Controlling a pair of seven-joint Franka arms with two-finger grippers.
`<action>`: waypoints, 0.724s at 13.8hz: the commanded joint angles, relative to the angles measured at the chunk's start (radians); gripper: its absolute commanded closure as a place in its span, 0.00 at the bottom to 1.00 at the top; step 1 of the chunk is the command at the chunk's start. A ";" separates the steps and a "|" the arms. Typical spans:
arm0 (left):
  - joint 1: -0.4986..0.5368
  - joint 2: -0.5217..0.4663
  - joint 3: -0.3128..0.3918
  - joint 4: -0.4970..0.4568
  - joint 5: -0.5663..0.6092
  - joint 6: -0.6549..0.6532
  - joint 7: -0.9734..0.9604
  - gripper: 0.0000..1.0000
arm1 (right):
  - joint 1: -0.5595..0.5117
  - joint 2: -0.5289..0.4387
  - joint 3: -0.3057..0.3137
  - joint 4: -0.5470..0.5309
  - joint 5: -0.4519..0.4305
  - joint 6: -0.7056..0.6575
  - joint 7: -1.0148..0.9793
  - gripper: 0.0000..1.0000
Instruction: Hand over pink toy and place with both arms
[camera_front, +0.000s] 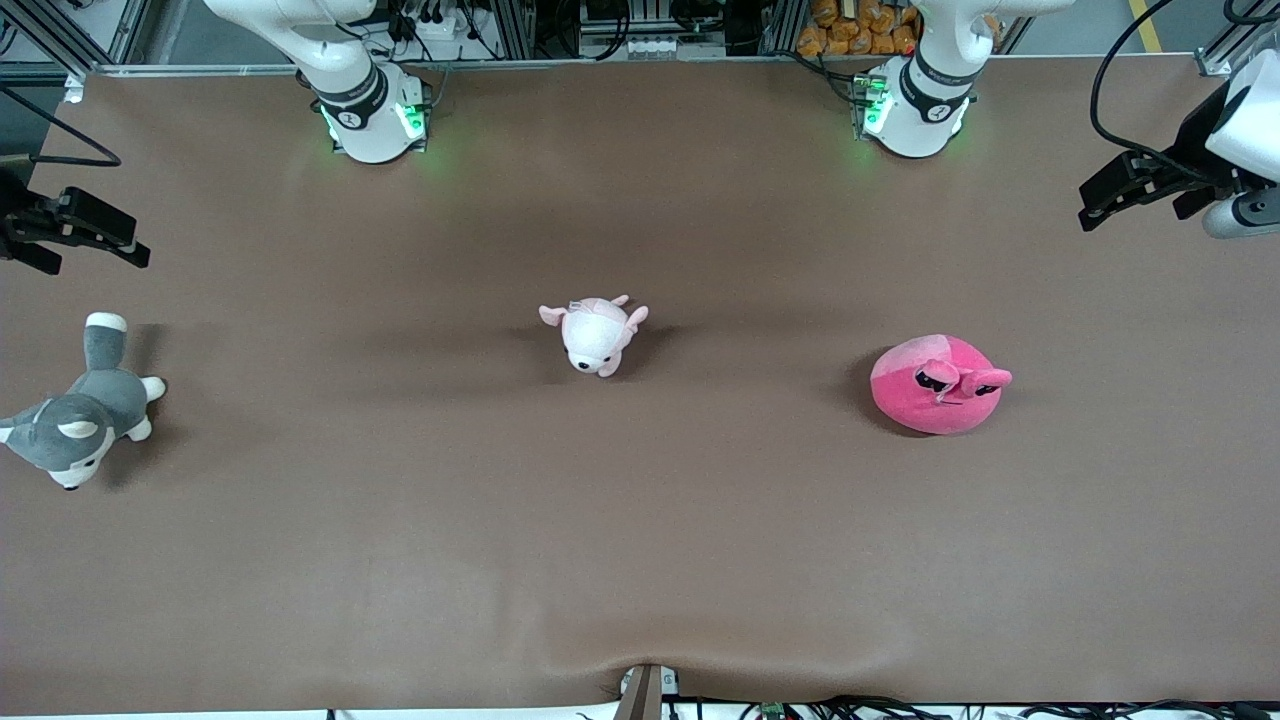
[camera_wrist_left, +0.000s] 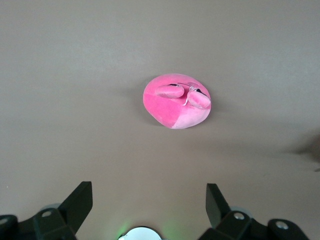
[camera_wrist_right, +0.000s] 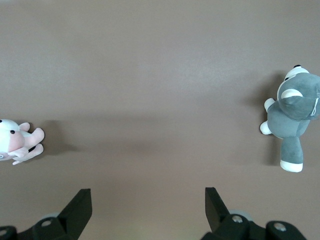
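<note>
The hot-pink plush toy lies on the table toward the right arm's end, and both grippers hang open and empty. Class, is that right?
Not quite. The front view shows the hot-pink plush toy toward the left arm's end. The left gripper and right gripper do hang open and empty.

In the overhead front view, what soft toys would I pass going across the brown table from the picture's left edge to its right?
Grey-and-white plush husky → small pale pink-and-white plush animal → round hot-pink plush toy.
</note>
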 joint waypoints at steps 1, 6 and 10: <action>0.010 0.014 -0.002 0.031 0.005 -0.024 0.024 0.00 | 0.005 -0.025 0.002 -0.017 -0.012 -0.004 0.016 0.00; 0.010 0.022 -0.002 0.042 0.005 -0.024 0.026 0.00 | 0.003 -0.025 0.002 -0.017 -0.012 -0.004 0.016 0.00; 0.010 0.022 0.000 0.036 0.003 -0.024 0.027 0.00 | 0.005 -0.025 0.003 -0.017 -0.012 -0.004 0.016 0.00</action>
